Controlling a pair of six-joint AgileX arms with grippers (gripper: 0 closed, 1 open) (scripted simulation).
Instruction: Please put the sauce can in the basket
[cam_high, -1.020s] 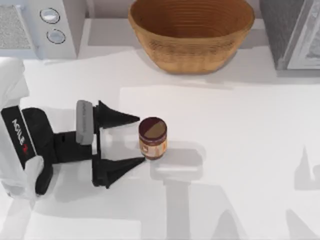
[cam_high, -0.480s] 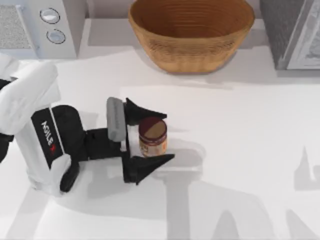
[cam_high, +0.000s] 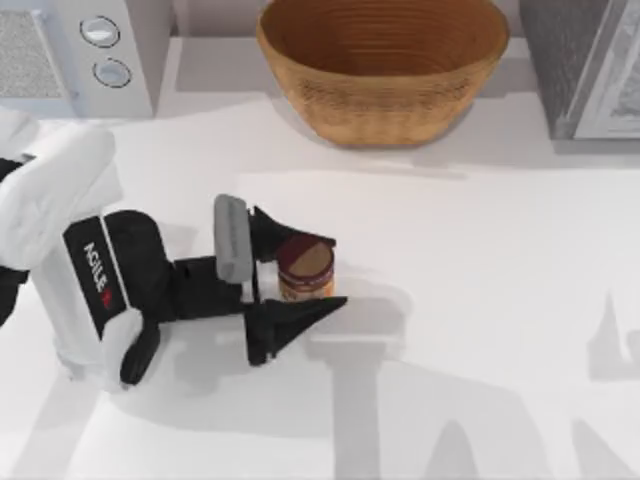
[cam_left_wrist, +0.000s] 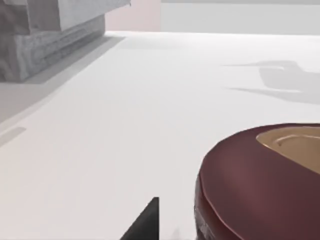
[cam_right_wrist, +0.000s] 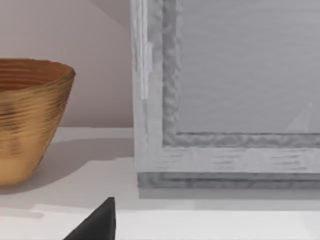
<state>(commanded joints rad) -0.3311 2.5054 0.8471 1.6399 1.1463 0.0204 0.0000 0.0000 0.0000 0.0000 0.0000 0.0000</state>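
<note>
The sauce can stands upright on the white table, left of centre, with its maroon and tan top facing up. My left gripper reaches in from the left and is closing around the can, one black finger on each side. In the left wrist view the can's lid looms close beside a dark fingertip. The wicker basket sits at the back centre, well apart from the can; its golden wall also appears in the right wrist view. My right gripper is parked near the grey cabinet.
A white appliance with two round knobs stands at the back left. A grey cabinet occupies the back right corner. Open white tabletop stretches between the can and the basket and to the right.
My left gripper advanced rightward until its fingers flanked the can, then the fingers began to close around it. The can stayed in place.
</note>
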